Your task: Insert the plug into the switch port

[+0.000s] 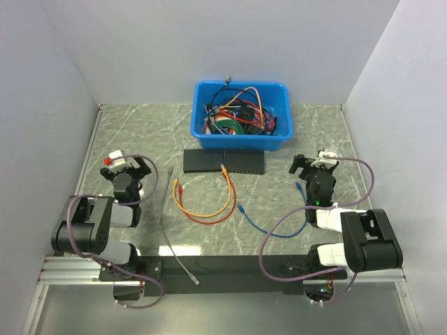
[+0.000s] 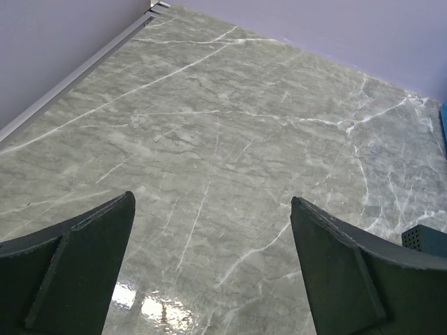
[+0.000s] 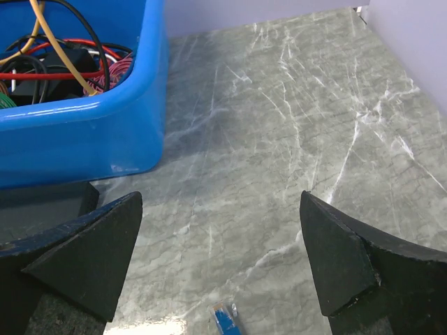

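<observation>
Blue-cabled plug [image 3: 225,322], beneath open right hand [image 3: 220,197]

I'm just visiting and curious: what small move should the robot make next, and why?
Probably lower the right arm toward the blue cable's plug: its jaws stand wide open and empty, and the plug lies on the table close by them, away from the switch.
</observation>
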Motion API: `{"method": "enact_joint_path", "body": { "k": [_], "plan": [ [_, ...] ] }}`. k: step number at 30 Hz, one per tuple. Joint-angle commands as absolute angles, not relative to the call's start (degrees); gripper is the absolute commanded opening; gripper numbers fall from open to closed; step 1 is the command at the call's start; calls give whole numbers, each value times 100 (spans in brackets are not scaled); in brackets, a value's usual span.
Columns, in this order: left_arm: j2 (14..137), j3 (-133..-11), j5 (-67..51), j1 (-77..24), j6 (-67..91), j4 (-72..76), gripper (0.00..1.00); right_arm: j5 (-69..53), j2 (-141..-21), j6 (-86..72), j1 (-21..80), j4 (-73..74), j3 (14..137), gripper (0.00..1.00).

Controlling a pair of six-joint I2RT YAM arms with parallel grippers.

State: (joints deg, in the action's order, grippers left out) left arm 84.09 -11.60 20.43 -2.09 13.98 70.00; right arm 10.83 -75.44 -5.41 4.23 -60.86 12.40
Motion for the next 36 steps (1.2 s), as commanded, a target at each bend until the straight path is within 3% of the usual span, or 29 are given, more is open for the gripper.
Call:
{"method": "enact_joint_path", "body": {
  "k": [1,19,21,23,27,30,31,34,36],
  "plan": [
    [8350,-1283,2057,-229,1274,7172,99,1029,-7445,-448,413,-6425,1222,100],
    [8350,-1283,2057,-229,1274,7181,99,975,-7462,-422,413,-6398,1240,100],
    [8350,-1283,2057,-229,1274,7172,99,1569,-7331,-448,509,-6425,1265,100],
    [8358,-1292,2057,-229,1274,7172,99,2195,-7015,-536,755,-4806,1991,100],
    [8358,-1301,2057,-229,1274,7163,99,1348,-6086,-623,782,-3316,2847,100],
    [8350,-1283,2065,-229,1274,7172,99,741,-5312,-1606,826,-2059,3313,100],
    [8350,-1292,2057,-229,1283,7172,99,34,-5135,-1956,852,-1857,3331,100],
    [8350,-1283,2057,-229,1274,7172,99,-1620,-4519,-2885,756,-2197,2955,100],
    [8350,-1301,2048,-229,1274,7163,99,-1617,-4177,-3539,747,-2232,2639,100]
  ]
}}
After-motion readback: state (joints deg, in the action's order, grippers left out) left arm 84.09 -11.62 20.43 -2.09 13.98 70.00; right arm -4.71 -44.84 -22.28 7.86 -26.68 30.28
